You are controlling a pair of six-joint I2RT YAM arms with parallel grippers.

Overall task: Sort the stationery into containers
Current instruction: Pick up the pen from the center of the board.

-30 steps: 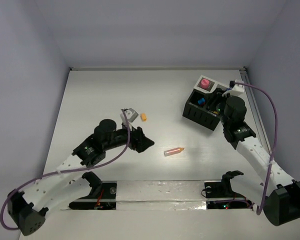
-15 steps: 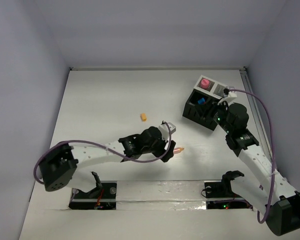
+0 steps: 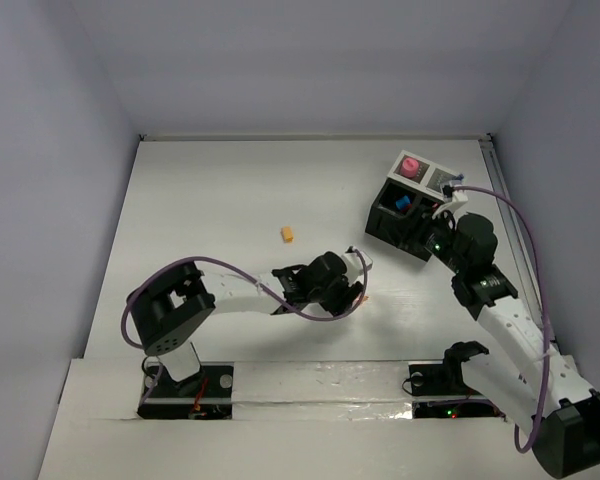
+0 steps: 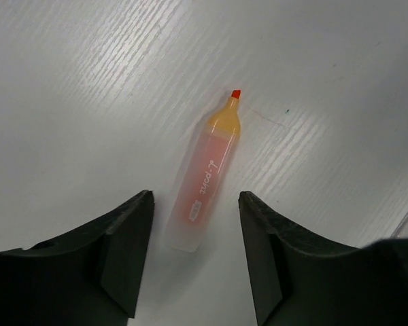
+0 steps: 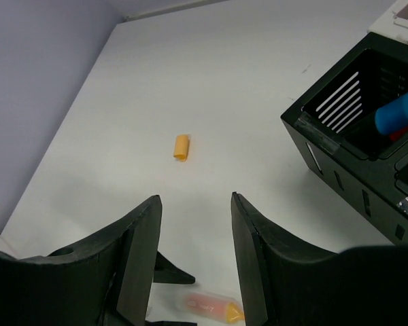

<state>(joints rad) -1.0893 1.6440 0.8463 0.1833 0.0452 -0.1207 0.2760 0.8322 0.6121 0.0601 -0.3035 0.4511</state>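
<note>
A clear orange-tipped highlighter (image 4: 207, 170) lies flat on the white table, tip pointing away from my left gripper (image 4: 196, 255). That gripper is open and low over the table, and the pen's blunt end sits between its fingertips, untouched. From above, only the pen's tip (image 3: 363, 297) shows past the left wrist. A small yellow-orange piece (image 5: 181, 147) lies alone further left (image 3: 287, 234). My right gripper (image 5: 194, 258) hangs open and empty beside the black compartment box (image 5: 326, 136), which holds a light-blue piece (image 5: 398, 112). A pink round piece (image 3: 410, 166) rests behind the box.
The black box (image 3: 392, 228) stands at the right rear of the table, next to a white block (image 3: 435, 178) under the pink piece. Walls close off the table on three sides. A purple cable loops off each arm.
My left arm has swung right, from near the yellow-orange piece to the highlighter, and its jaws have narrowed. My right arm has shifted slightly beside the box.
</note>
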